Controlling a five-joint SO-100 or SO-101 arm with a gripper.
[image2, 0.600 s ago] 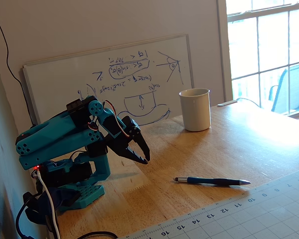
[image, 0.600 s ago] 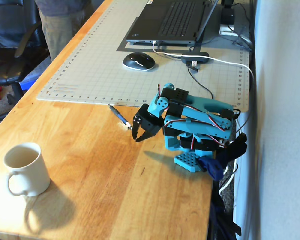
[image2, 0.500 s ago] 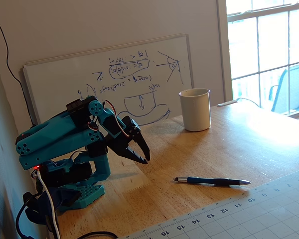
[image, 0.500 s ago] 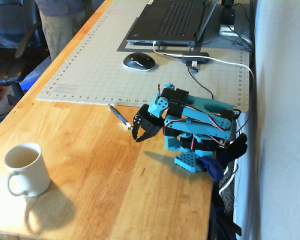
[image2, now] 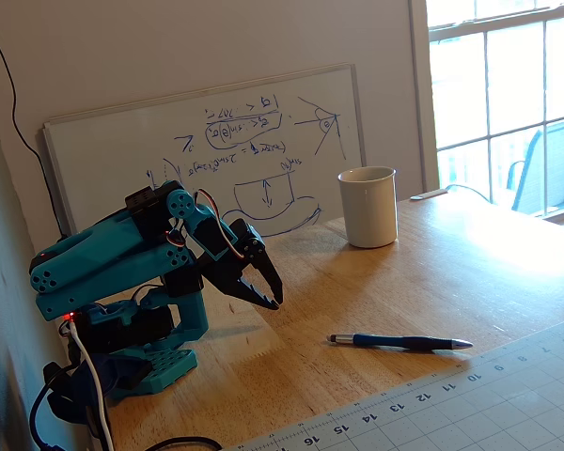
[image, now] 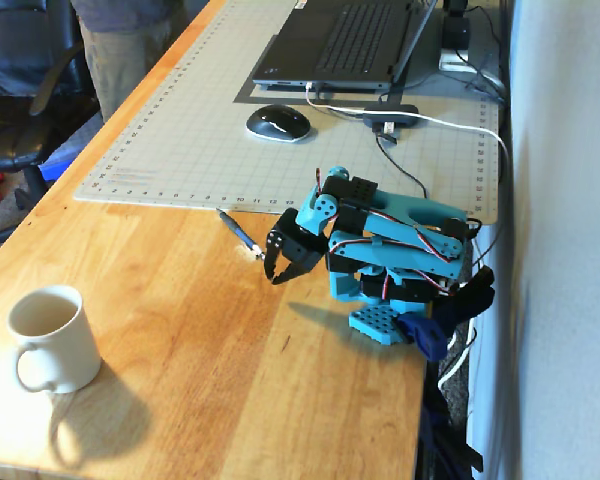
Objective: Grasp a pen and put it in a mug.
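A thin dark blue pen (image: 236,230) (image2: 399,342) lies flat on the wooden table (image: 200,340), just off the edge of the cutting mat. The cream-white mug (image: 52,338) (image2: 368,206) stands upright and empty at the table's far end from the pen, handle toward the camera in a fixed view. My teal arm is folded low over its base. Its black gripper (image: 274,275) (image2: 271,299) hangs above the wood, a short way from the pen, touching nothing. The jaws look shut with nothing between them.
A grey cutting mat (image: 220,130) carries a laptop (image: 340,40), a mouse (image: 277,122) and cables. A whiteboard (image2: 207,150) leans on the wall behind the arm. A person (image: 120,40) and an office chair stand beyond the table's edge.
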